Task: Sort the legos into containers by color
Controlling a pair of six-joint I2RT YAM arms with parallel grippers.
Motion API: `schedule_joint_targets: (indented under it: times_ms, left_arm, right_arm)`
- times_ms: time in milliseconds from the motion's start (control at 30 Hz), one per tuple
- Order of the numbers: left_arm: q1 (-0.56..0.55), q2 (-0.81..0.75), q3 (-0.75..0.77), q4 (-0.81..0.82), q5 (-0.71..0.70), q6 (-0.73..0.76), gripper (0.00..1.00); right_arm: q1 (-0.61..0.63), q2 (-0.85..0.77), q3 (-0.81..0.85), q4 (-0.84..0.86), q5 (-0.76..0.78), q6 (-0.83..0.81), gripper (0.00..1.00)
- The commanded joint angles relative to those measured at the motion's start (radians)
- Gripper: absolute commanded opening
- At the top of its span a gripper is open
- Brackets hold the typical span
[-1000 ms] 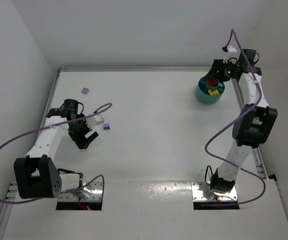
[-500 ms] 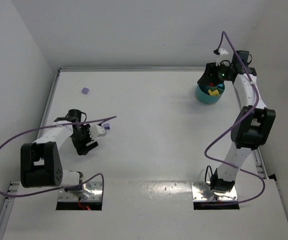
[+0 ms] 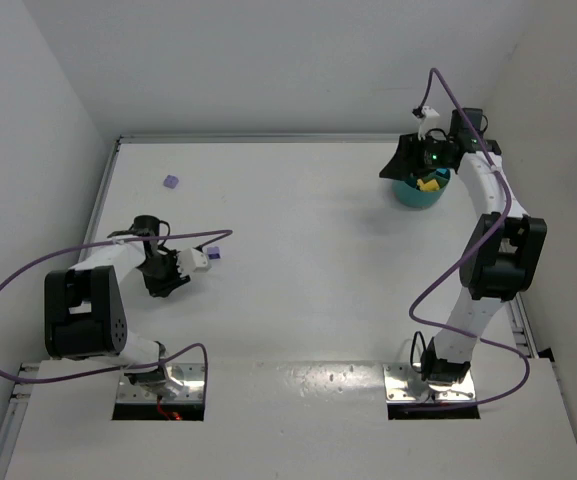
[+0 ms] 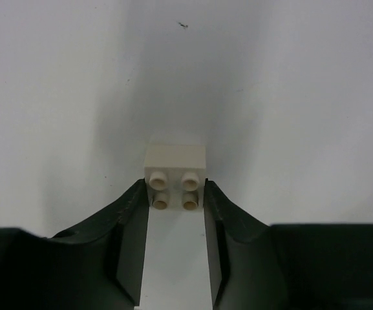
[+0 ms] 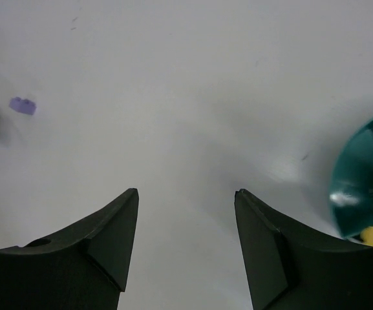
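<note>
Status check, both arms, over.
Left gripper shut on cream brick. Right gripper open, empty, beside teal dish. Purple brick loose near left arm; nothing blocking.

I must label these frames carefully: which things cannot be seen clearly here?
Teal dish: right wrist view, cut by the right edge.
Its contents: top view, right gripper covers part; yellow and light blue bricks show.
Cream brick: top view, hidden by the left gripper.
Far purple brick: top view, too small to count studs.
</note>
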Motion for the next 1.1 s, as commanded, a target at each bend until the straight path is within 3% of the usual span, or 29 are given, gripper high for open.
schedule_joint_targets:
  times_ms: [0,100,200,300,400,667,800,1067]
  left_arm:
    - [0.013,-0.002,0.008,-0.045,0.028,0.061,0.33]
    - [0.013,-0.002,0.048,-0.056,0.089,0.029,0.25]
    - [0.001,-0.002,0.177,-0.065,0.206,-0.107,0.25]
    - [-0.037,0.037,0.347,-0.053,0.354,-0.309,0.25]
    - [-0.088,0.070,0.473,-0.001,0.465,-0.524,0.25]
    - [-0.361,0.150,0.630,0.220,0.474,-0.853,0.28]
    - [-0.468,0.202,0.702,0.220,0.412,-0.887,0.28]
    - [-0.544,0.257,0.769,0.272,0.401,-0.948,0.28]
  right_arm:
    - [0.011,-0.049,-0.070,0.052,-0.114,0.098,0.61]
    - [0.020,-0.049,-0.131,0.128,-0.211,0.227,0.61]
    - [0.029,-0.023,-0.174,0.255,-0.304,0.427,0.61]
    - [0.039,0.020,-0.232,0.513,-0.401,0.674,0.61]
    - [0.078,0.050,-0.231,0.605,-0.424,0.798,0.61]
    - [0.235,0.123,-0.110,0.585,-0.394,0.798,0.61]
    - [0.328,0.159,-0.046,0.567,-0.393,0.780,0.61]
    - [0.407,0.219,0.069,0.398,-0.360,0.616,0.61]
